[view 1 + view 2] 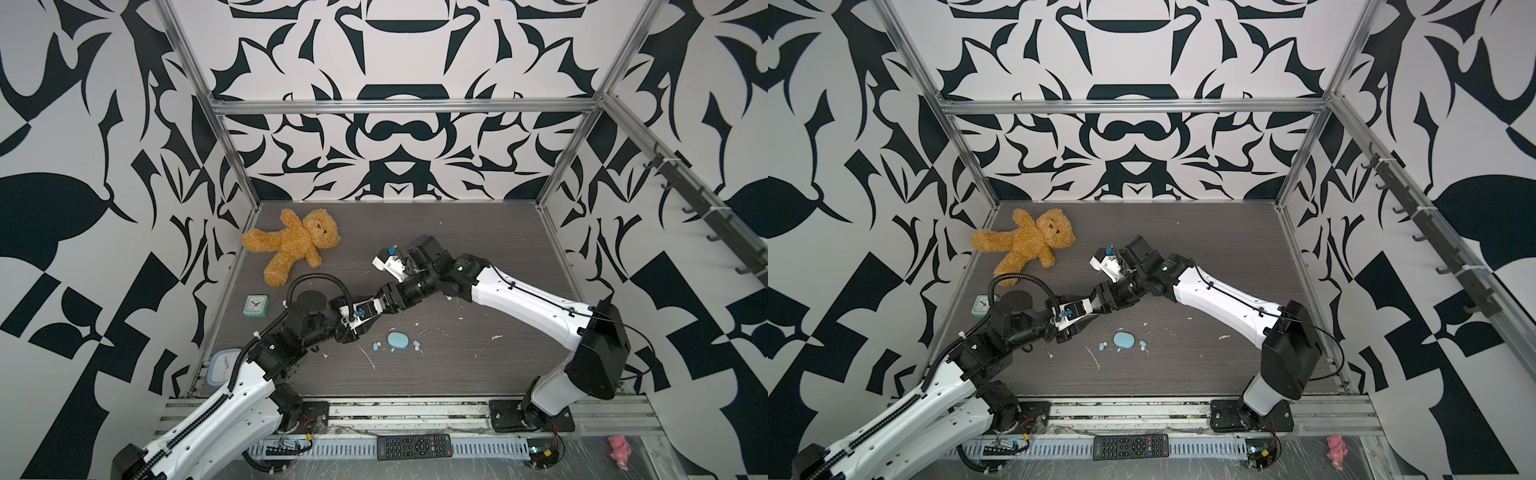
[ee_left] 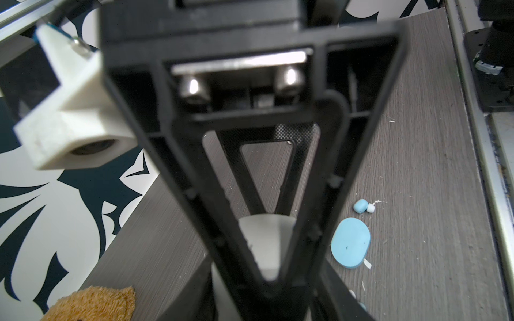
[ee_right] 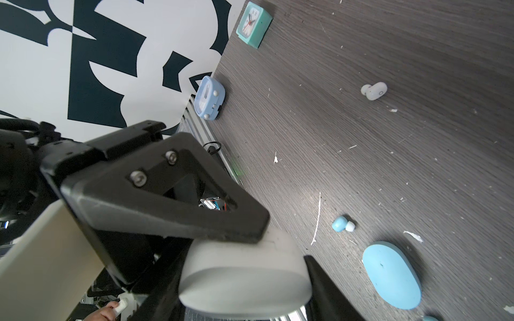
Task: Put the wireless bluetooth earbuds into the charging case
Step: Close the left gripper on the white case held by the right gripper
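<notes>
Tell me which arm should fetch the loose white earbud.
Right, probably: the right gripper holds the white case across its body; the left gripper is closing on it to take it over, so the right could let go for the white earbud.

Surface (image 1: 511,232): dark wood-grain laminate look, matt, fine straight grain, scuffed with white flecks. Teddy bear (image 1: 291,245), far left corner: tan plush cloth, curly and rough. Blue case (image 3: 392,275) and white case (image 3: 244,278): smooth matt plastic; the blue one carries small dark specks. Blue earbud (image 3: 340,224) and white earbud (image 3: 374,90): smooth plastic, slight sheen. Green clock (image 3: 254,23) and blue clock (image 3: 208,97), left edge: smooth plastic. Frame rail (image 1: 399,106): bare silvery metal, satin. Remote (image 1: 414,446), beyond the near edge: black plastic, matt.
</notes>
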